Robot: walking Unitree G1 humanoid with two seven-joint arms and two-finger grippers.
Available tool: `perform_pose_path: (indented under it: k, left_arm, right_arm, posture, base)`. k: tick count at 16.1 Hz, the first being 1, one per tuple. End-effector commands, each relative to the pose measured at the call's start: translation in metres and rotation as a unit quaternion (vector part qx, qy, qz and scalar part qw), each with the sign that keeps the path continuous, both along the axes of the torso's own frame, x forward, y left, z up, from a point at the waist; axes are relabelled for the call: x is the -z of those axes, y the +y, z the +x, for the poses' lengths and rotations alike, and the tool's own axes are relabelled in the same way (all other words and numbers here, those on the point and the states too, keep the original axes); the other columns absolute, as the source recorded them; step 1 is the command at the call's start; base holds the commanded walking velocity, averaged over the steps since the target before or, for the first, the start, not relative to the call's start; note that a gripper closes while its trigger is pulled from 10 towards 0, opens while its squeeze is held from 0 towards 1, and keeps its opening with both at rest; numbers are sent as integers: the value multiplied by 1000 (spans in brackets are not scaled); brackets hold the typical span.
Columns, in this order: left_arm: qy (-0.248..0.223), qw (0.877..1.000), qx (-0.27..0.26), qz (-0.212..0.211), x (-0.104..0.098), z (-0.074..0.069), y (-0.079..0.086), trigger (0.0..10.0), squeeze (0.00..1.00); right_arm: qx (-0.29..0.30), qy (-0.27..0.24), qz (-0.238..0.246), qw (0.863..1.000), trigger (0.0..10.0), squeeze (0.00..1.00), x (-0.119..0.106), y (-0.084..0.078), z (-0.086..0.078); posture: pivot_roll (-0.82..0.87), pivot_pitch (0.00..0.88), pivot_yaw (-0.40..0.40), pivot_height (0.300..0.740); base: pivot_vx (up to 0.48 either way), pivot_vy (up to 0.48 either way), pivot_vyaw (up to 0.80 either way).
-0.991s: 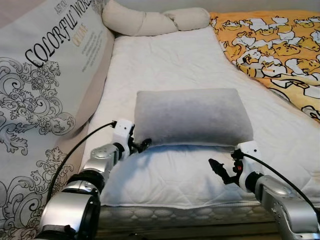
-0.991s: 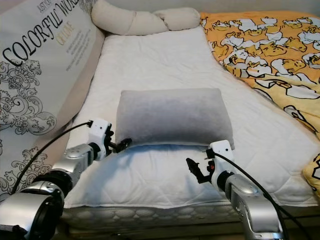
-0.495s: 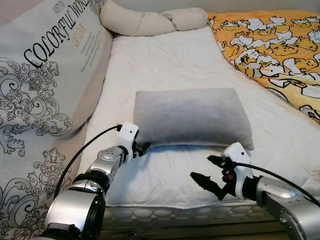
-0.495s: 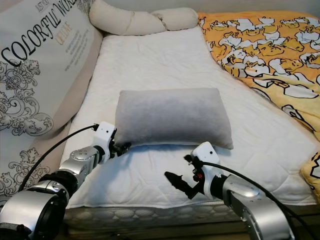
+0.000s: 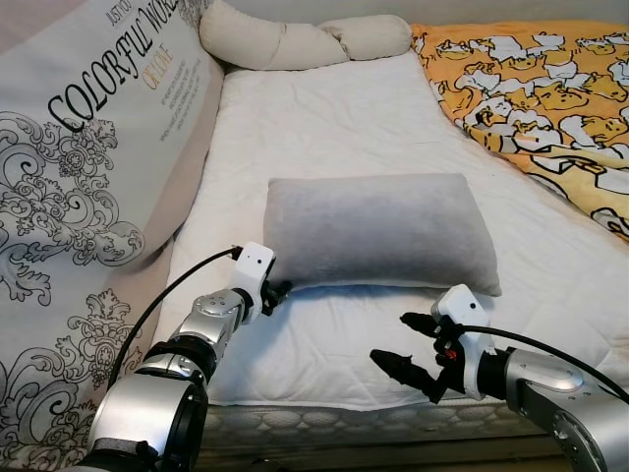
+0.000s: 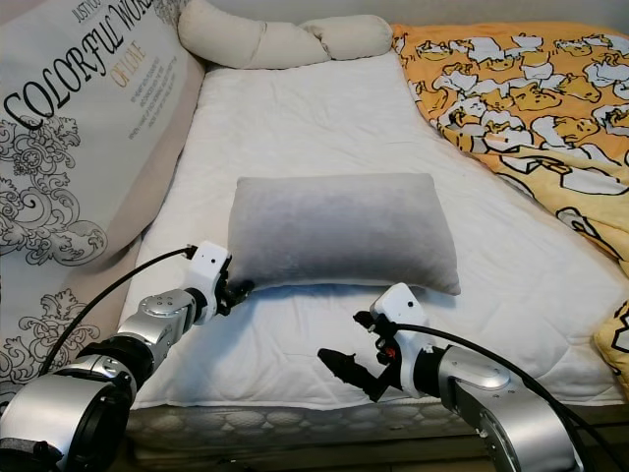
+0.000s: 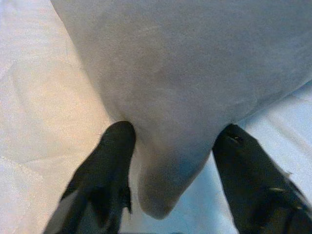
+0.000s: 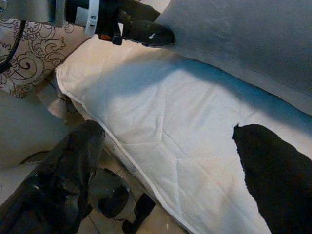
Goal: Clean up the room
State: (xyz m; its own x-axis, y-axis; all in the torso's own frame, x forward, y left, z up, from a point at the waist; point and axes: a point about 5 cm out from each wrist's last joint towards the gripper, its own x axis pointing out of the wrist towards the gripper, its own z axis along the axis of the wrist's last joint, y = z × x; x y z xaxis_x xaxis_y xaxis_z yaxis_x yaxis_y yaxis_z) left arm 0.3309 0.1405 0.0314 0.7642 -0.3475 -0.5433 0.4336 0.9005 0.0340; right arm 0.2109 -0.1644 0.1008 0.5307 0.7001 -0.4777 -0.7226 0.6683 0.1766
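A soft grey rectangular pillow (image 5: pixel 378 229) lies flat across the middle of the white quilted mattress (image 5: pixel 334 118), with its long side facing the robot. The left gripper (image 5: pixel 274 293) is at the pillow's near left corner. In the left wrist view its two black fingers (image 7: pixel 105 180) sit one on each side of that corner, and the corner pokes out between them, so the gripper is pinching the grey pillow. The right gripper (image 5: pixel 413 346) hangs over the white mattress near the front edge of the bed, just in front of the pillow's right end and not touching it. Its two black fingers (image 8: pixel 68 170) are spread wide apart and hold nothing. At the far end of the bed lies a long cream twisted bolster cushion (image 5: pixel 300 41). A yellow blanket with cartoon ducks (image 5: pixel 536 88) covers the right side of the bed. On the left stands a big cushion with black swirls and printed words (image 5: pixel 84 147), leaning against the mattress.
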Motion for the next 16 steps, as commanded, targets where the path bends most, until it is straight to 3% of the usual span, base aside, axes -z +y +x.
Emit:
perform_pose_path:
  k: [1,4,6,9,11,13,15,16]
  left_arm:
    - [5,1000,1,5,0,0,2,0,0]
    - [8,1000,1,-4,0,0,1,0,0]
    - [9,1000,7,-15,-1,0,0,0,0]
    - [14,995,63,-76,-7,1,-12,0,0]
    - [11,990,101,-100,-9,-1,-18,0,0]
    - [11,980,154,-124,-10,-7,-25,0,0]
    - [15,959,236,-155,-11,-18,-38,0,0]
    - [14,939,294,-178,-15,-29,-47,0,0]
  right_arm:
    - [-12,-9,1,1000,10000,0,-6,2,0]
    - [-1,-9,-8,1000,10000,0,-4,0,2]
    - [34,-7,-46,998,10000,0,3,-8,7]
    - [156,-11,-95,983,10000,0,19,-25,31]
    - [223,2,-99,970,10000,0,29,-31,42]
    - [279,18,-117,953,10000,0,41,-39,52]
    - [322,25,-123,938,10000,0,51,-46,64]
    - [341,29,-123,931,10000,0,58,-47,73]
  posture:
    - [-291,0,109,740]
    - [-291,0,110,740]
    - [-290,0,110,740]
    - [-243,0,109,740]
    - [-188,0,96,740]
    - [-149,0,84,740]
    - [-87,0,66,740]
    - [-67,0,61,740]
  base:
    - [0,0,0]
    - [0,0,0]
    - [0,0,0]
    - [0,0,0]
    - [0,0,0]
    - [0,0,0]
    - [0,0,0]
    - [0,0,0]
